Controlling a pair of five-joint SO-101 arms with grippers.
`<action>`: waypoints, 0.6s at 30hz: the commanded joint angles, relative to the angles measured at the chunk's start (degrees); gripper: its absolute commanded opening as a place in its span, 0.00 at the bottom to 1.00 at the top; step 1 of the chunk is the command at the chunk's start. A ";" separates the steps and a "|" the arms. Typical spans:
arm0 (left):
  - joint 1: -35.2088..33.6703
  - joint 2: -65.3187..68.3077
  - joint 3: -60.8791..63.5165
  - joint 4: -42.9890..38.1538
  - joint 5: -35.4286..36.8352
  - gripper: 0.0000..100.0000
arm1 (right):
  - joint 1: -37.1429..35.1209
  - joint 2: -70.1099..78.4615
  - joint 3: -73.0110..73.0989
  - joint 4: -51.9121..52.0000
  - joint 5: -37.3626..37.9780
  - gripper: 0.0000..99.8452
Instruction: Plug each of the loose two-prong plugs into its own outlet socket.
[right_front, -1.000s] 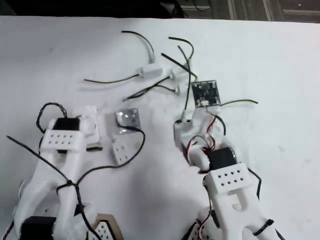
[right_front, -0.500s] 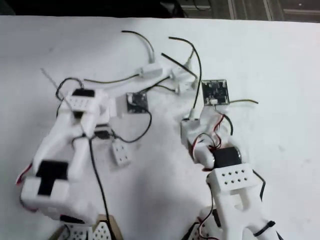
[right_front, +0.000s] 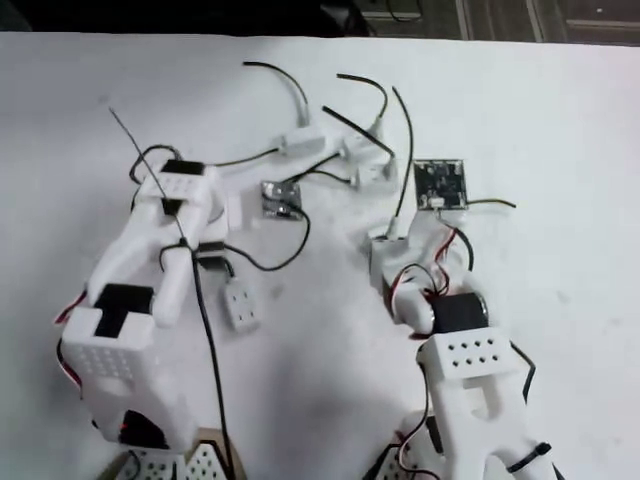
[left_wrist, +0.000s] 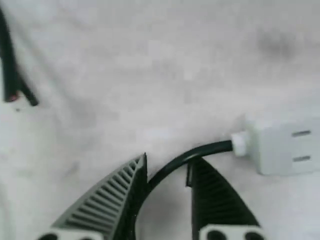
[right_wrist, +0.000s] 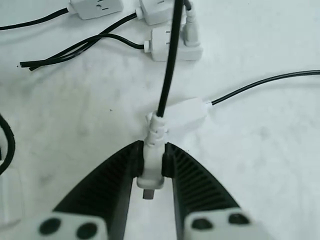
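Within right claw (right_wrist: 152, 146): plug (right_wrist: 151, 177) | left claw (left_wrist: 166, 160) astride cord (left_wrist: 202, 149)

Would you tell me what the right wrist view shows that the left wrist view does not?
Only the right wrist view shows the right end effector shut on a white plug, with a nearby socket lying just beyond it. Only the left wrist view shows the left end effector open around a black cord that leads to a two-slot socket. Both views share the white table.
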 joint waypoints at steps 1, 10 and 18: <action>0.57 0.13 -3.60 3.25 -5.19 0.02 | 1.19 -1.89 -2.81 0.13 0.09 0.02; 0.40 0.13 -5.19 10.81 15.56 0.02 | 1.19 -1.89 -2.81 0.13 0.09 0.02; 0.31 0.13 -8.44 10.81 45.27 0.02 | 1.10 -1.89 -2.73 0.22 0.09 0.02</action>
